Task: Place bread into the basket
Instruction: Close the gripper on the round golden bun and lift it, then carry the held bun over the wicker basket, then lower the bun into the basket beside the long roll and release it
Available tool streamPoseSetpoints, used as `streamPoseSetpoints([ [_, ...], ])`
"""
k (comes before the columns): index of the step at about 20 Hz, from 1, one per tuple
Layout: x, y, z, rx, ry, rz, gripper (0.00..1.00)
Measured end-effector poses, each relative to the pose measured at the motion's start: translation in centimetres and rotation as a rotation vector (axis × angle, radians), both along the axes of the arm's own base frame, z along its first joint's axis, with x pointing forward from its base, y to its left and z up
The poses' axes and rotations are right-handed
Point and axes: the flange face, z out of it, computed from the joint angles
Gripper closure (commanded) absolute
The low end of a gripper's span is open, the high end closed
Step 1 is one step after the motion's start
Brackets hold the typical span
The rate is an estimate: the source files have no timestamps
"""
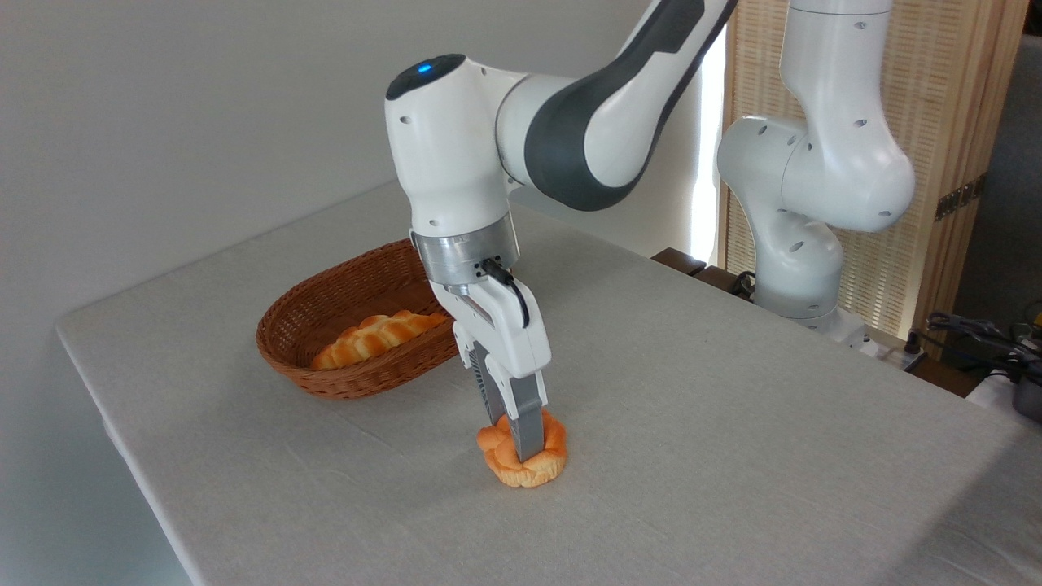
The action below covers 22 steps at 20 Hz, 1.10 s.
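The bread (550, 462), a small round knotted bun with a glossy orange top, rests on the grey tablecloth in front of centre. My gripper (514, 443) reaches straight down onto it. The near finger (529, 435) presses into the bun's front side, and the far finger is mostly hidden behind it. The jaws look closed on the bun, which still touches the table. The basket (326, 313), oval brown wicker, stands behind and to the left of the bun, about a hand's width from the gripper.
A long braided golden loaf (378, 335) lies inside the basket. The arm's white base (802, 260) stands at the table's far right. Cables and dark gear (989, 338) sit beyond the right edge. The table's left edge (122, 439) drops off near the basket.
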Motion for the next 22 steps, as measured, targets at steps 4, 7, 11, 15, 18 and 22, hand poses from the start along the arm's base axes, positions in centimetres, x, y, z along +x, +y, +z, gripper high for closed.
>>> streamPoseSetpoints([
  [4,0.9,-1.3,3.3,0.020,0.068,-0.009,0.86],
  [7,1.9,-3.3,8.0,0.015,0.076,-0.023,0.72],
  [11,1.4,-10.7,12.1,-0.082,0.062,-0.063,0.44],
  [15,-1.4,-20.3,12.9,-0.093,0.039,-0.002,0.40],
  [18,-3.9,-25.9,11.8,-0.082,0.053,0.023,0.03],
  [22,-4.7,-28.5,9.8,-0.075,0.091,0.017,0.00],
])
